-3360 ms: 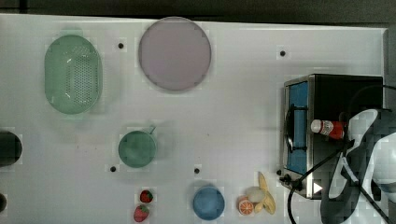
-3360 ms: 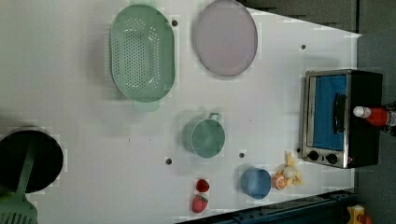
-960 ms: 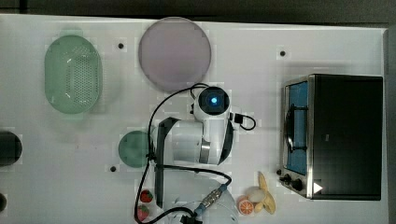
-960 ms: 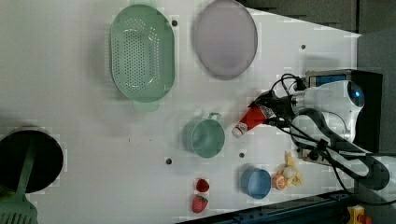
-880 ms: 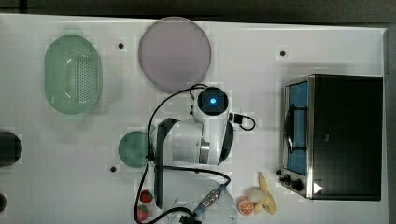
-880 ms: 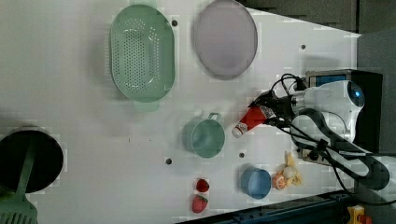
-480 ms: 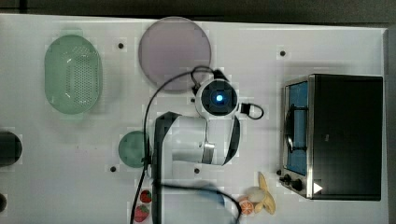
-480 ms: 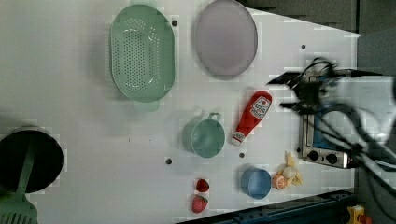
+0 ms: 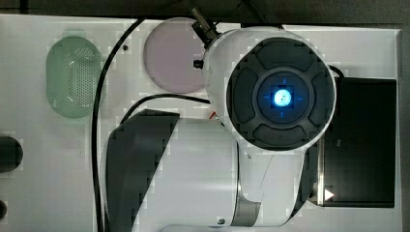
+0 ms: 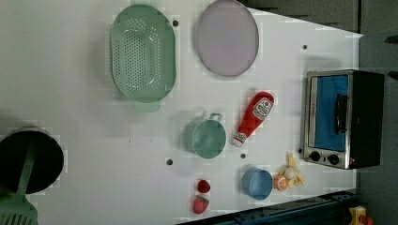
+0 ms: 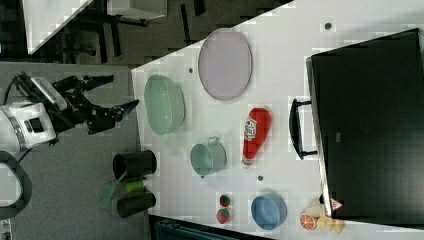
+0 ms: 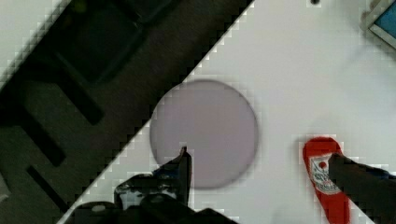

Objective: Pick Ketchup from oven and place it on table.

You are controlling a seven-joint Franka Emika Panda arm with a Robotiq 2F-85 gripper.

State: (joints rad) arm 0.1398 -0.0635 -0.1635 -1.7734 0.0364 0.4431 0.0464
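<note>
Hand (image 11: 107,95) of the white robot arm (image 9: 203,164) stands released: in the right view we note its two dark fingers (image 11: 122,110) spread wide with nothing between them, held high and well clear of the large flat white counter (image 10: 84,140). In the wrist view the same fingers (image 12: 183,161) sit far apart, with the counter well below them.

We find the slim red plastic ketchup bottle with a white cap (image 10: 252,117) lying on its side on the counter, outside the boxy black toaster oven with a silver-framed front (image 10: 345,117). In the left view it lies between the oven and the small green metal cup with a handle (image 10: 205,137), cap end pointing toward the left view's bottom, near the cup but apart from it. The oven's bluish glass door (image 10: 331,112) appears closed.

Above the bottle in the left view we record a round pale lilac plate (image 10: 227,37), and to the left view's left of that an oval green perforated colander (image 10: 142,54). Below the bottle sit a small blue bowl (image 10: 257,183), two red strawberries (image 10: 202,197) and a cluster of small toy fruit pieces (image 10: 287,176). A black round container (image 10: 28,161) stands at the left view's left edge.

In the top view the arm's body covers the counter's middle.
</note>
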